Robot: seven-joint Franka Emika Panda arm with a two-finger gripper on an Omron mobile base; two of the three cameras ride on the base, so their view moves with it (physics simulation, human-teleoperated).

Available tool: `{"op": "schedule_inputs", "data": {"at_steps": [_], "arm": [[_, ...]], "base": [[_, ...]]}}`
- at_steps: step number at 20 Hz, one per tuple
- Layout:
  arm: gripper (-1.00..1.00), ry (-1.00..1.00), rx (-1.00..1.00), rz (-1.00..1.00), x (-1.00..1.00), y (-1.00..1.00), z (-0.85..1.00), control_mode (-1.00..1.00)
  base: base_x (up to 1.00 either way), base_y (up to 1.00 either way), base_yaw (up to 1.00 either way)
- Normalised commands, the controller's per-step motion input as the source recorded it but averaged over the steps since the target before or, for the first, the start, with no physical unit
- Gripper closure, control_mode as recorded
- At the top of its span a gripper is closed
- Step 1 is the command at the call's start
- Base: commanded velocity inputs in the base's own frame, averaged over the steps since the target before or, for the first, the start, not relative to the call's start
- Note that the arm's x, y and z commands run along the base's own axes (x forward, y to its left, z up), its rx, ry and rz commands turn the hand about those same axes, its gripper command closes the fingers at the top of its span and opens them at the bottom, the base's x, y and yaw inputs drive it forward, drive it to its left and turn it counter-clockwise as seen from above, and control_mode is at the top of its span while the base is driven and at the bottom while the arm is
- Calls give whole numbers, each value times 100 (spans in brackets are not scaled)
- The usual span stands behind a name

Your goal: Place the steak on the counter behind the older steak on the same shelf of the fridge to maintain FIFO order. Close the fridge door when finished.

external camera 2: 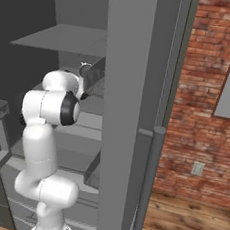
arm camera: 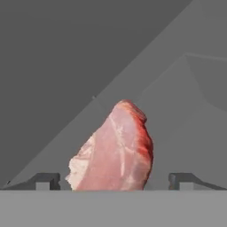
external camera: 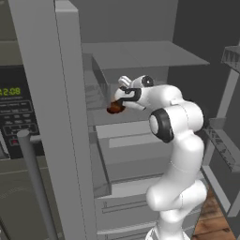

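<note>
Pincer [arm camera: 115,181] spread wide, released, both dark tips standing well apart at the bottom of the hand view and touching nothing. Between them, clear of either tip, the steak [arm camera: 114,153]: pale pink, propped up on edge, whitish fat along its lower left and a redder rim on the right (contact with the surface below hidden by the frame's lower edge). Behind it, only flat grey panels of the fridge interior meeting at slanted seams. Seen from the left base view, pincer [external camera: 119,101] reached deep into the open fridge [external camera: 140,54], white arm bent at the elbow and stretched leftward over the shelf [external camera: 126,127]. Just under the tips, a dark reddish-brown lump, seemingly the older steak [external camera: 115,108], lying at shelf level; impossible to tell from here whether touching the fingers or merely beside them. Below the shelf, stacked grey drawer fronts [external camera: 122,206]. To the left, an open door [external camera: 51,93] with its bar handle [external camera: 35,187] and, beyond it, a black microwave panel [external camera: 14,112] showing green digits. To the right, wire door bins [external camera: 225,150]. From the right base view, arm leaning into the compartment past the other open door [external camera 2: 127,113], handle bar [external camera 2: 150,181] in front, brick wall [external camera 2: 209,97] and wooden floor [external camera 2: 186,220] beyond.
</note>
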Motion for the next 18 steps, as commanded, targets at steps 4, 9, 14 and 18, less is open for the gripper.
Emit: {"op": "schedule_inputs", "data": {"at_steps": [4,9,14,18], "arm": [[-100,0,0,0,-90,-1,0,-100],[-100,0,0,-2,-89,-1,44,-100],[-100,4,0,-2,-76,0,80,-100],[-100,10,0,-2,-82,0,75,-100]], "base": [[0,0,0],[0,0,0],[0,0,0],[0,0,0]]}}
